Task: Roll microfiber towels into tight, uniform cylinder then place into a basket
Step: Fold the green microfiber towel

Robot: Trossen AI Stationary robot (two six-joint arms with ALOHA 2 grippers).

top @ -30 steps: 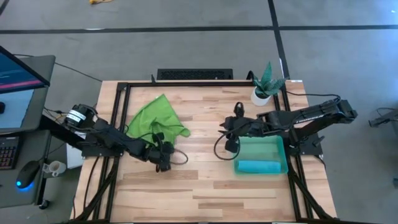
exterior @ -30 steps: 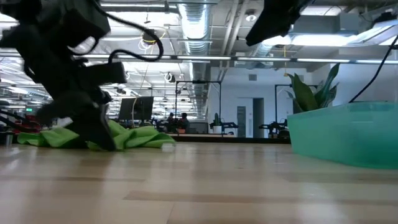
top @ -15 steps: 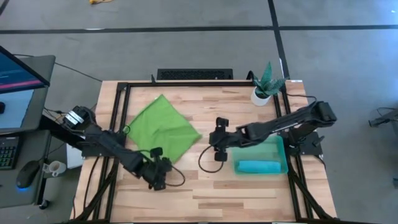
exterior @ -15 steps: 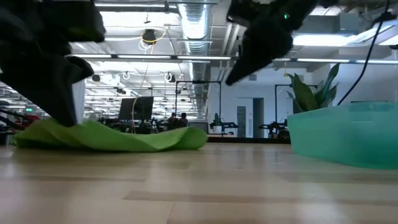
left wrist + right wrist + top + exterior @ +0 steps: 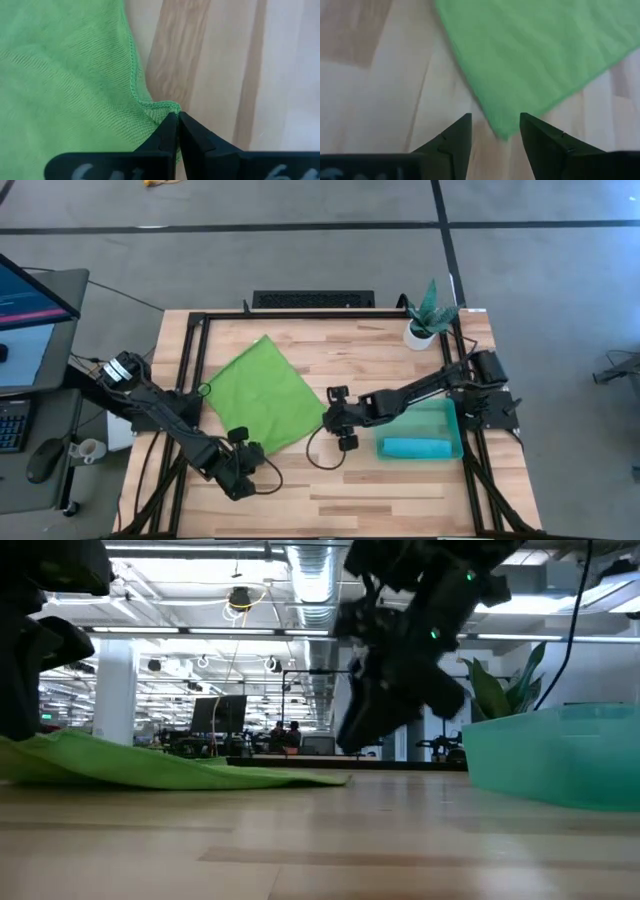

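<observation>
Evidently the spreading step: the left gripper pinches a corner of the green towel lying flat mid-table, the right gripper hovers part open over an adjacent corner, which it should next grasp; the blue roll sits in the basket.

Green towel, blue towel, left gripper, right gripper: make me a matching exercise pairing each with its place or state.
Things:
1. green towel
2. blue towel
3. left gripper
4. right gripper

Places or states:
A. rolled up, lying in the basket
B. open, poised over a towel corner
C. spread flat on the table
D. shut on a towel corner

Pairs: 1-C, 2-A, 3-D, 4-B
</observation>
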